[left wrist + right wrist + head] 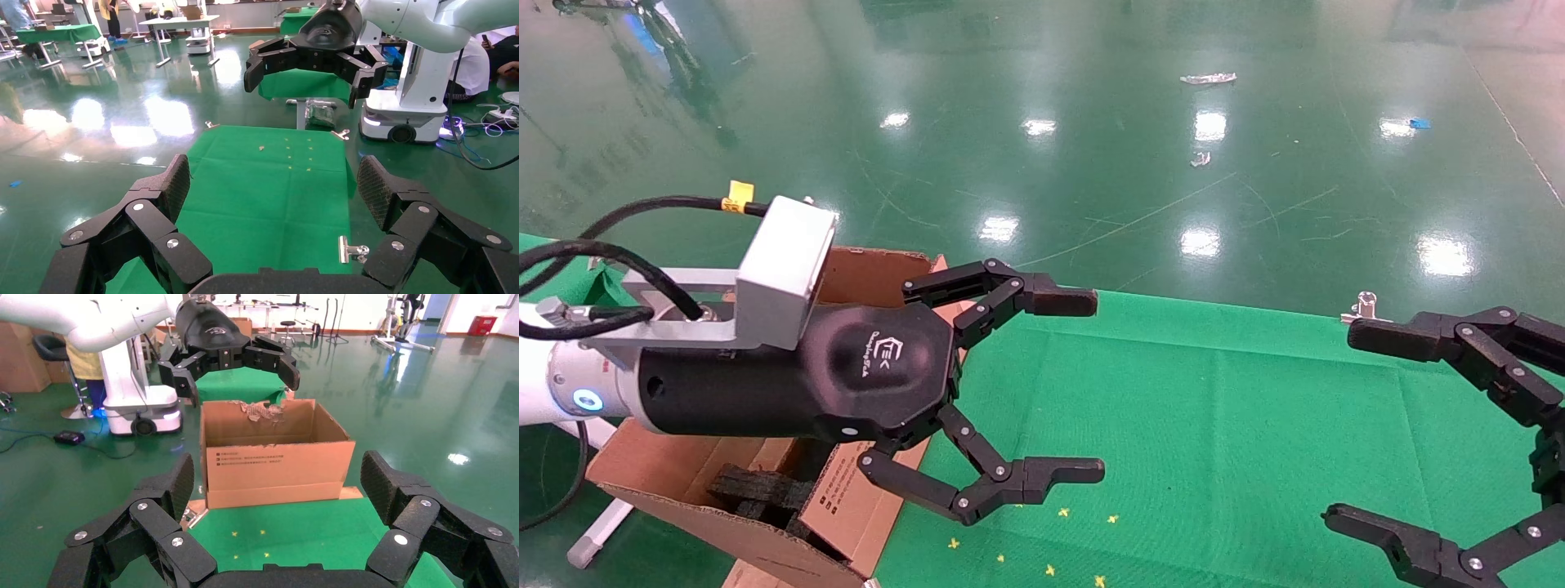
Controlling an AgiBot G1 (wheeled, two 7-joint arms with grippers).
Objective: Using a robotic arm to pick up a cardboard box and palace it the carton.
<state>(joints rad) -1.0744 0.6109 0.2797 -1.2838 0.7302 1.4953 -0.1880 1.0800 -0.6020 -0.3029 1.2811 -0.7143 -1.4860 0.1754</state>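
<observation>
The small cardboard box shows in no view. The carton (850, 498) stands at the left end of the green table with its flaps open and black foam (756, 488) inside. It also shows in the right wrist view (275, 459), with a torn back edge. My left gripper (1097, 385), on the white arm with the blue-lit ring, hangs open and empty over the carton's right side, its fingers reaching out over the cloth. It also shows in the right wrist view (235, 361). My right gripper (1336, 425) is open and empty at the table's right end.
A green cloth (1214, 425) covers the table, with small yellow marks (1050, 567) near the front. Metal clips (352, 250) hold the cloth at its edges. Glossy green floor (1091, 122) lies beyond the far edge. A white robot base (404, 116) stands past the table.
</observation>
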